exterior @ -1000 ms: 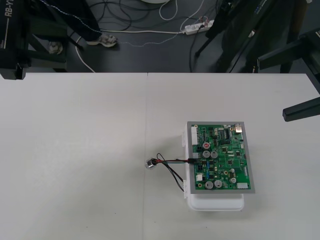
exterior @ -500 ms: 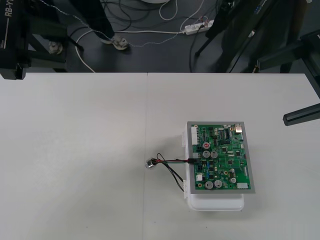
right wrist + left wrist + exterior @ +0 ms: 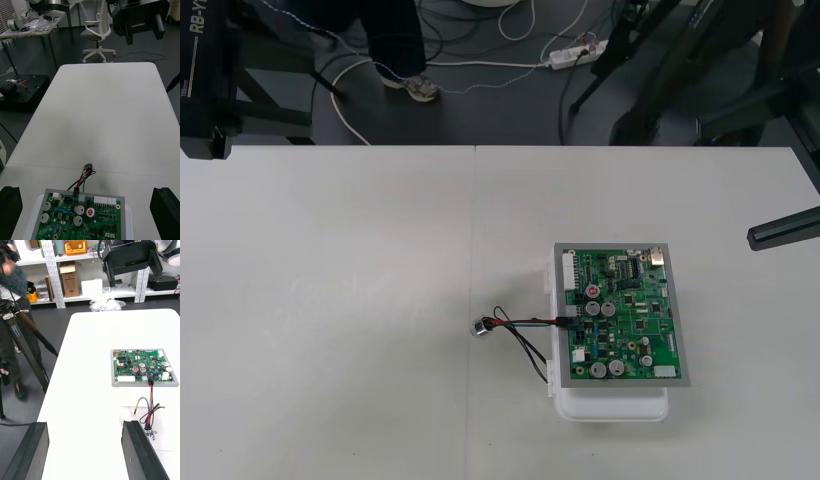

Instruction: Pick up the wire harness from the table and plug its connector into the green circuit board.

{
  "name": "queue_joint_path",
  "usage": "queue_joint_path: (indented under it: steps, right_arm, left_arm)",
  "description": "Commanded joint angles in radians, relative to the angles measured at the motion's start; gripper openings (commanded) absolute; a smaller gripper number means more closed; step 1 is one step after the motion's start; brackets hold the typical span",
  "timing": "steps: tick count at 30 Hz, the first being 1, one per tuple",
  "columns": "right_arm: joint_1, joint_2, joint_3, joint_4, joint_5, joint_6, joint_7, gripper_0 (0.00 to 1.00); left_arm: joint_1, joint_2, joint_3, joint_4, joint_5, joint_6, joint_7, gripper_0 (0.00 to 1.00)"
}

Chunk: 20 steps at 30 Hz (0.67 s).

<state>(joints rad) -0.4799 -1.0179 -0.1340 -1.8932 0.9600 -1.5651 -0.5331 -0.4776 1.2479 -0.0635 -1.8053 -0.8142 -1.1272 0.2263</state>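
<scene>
Front view showed the green circuit board (image 3: 625,318) on its white base (image 3: 612,405), right of the table's (image 3: 330,300) middle and toward the near edge. The wire harness (image 3: 525,322) ran out leftward from the board's left edge. Its black plug (image 3: 565,322) looked seated in a connector there, and its round metal socket (image 3: 479,326) lay on the table near the board. The left gripper (image 3: 83,425) waited at the far left, its 2 fingers (image 3: 32,450) partly open and holding nothing. The right gripper (image 3: 783,229) hung at the right edge, well apart from the board, its fingers (image 3: 165,210) spread and likewise empty. By my reading, the plugging step was done. The next move called only for confirming the plug sat fully home, pressing it gently if not, and keeping both arms clear of the wires.
</scene>
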Motion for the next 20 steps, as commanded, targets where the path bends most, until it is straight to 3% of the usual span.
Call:
queue_joint_path:
  steps: [1, 20]
  right_arm:
    - [0.007, -0.03, -0.036, -0.012, -0.009, -0.006, 0.01, 1.0]
    - [0.007, -0.03, -0.036, -0.012, -0.009, -0.006, 0.01, 1.0]
  left_arm:
    - [-0.001, 0.011, 0.024, -0.02, 0.004, 0.046, 0.048, 0.56]
    - [-0.001, 0.011, 0.024, -0.02, 0.004, 0.046, 0.048, 0.57]
